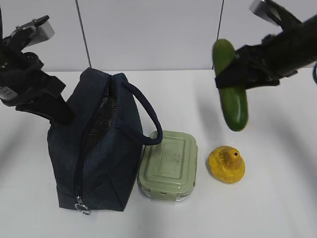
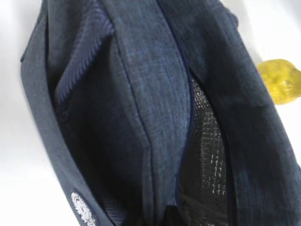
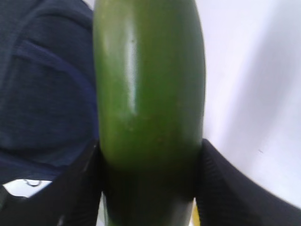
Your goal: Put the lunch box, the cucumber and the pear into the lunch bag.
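The navy lunch bag stands upright at the left, its top gaping onto a dark mesh lining. My left gripper presses against the bag's upper left edge. In the left wrist view a fold of the bag's fabric runs down into the jaws, which look shut on it. My right gripper hangs high at the right, shut on the dark green cucumber, which points downward. The cucumber fills the right wrist view between both fingers. The pale green lunch box and the yellow pear lie on the table.
The bag's looped handle droops over the lunch box's left edge. A metal zipper pull hangs at the bag's front bottom. The white table stretches to the right of the pear and in front of the box.
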Available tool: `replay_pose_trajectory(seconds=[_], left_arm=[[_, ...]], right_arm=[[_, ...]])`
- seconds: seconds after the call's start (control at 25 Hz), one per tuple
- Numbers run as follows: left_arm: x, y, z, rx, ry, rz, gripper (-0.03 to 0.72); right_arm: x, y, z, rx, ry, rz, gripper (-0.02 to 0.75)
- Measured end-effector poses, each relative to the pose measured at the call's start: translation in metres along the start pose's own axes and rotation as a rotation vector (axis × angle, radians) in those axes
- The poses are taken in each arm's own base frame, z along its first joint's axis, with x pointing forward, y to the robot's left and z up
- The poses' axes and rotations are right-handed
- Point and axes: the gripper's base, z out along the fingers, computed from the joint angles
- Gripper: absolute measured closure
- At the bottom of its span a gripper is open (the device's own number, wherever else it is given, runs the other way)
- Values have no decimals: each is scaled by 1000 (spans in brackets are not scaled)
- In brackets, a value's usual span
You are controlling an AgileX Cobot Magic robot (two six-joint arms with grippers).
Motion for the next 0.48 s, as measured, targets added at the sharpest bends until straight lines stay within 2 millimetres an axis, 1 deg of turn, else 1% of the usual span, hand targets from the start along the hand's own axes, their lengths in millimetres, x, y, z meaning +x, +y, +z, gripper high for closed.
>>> replay_pose_trajectory(seconds=[0.08, 0.28, 0.36, 0.48], left_arm=[[-1, -2, 1, -2, -7, 7, 665], [-3, -7, 3, -2, -24, 23, 667], [-4, -8, 4, 3, -34, 20, 667], [-5, -9, 4, 5, -44, 18, 667]], right_arm=[[-12, 34, 7, -70, -22, -80, 347], [-31, 112, 24, -180, -142, -202, 347], [-33, 134, 32, -207, -187, -208, 347], [-31, 150, 56, -240, -199, -168, 348]])
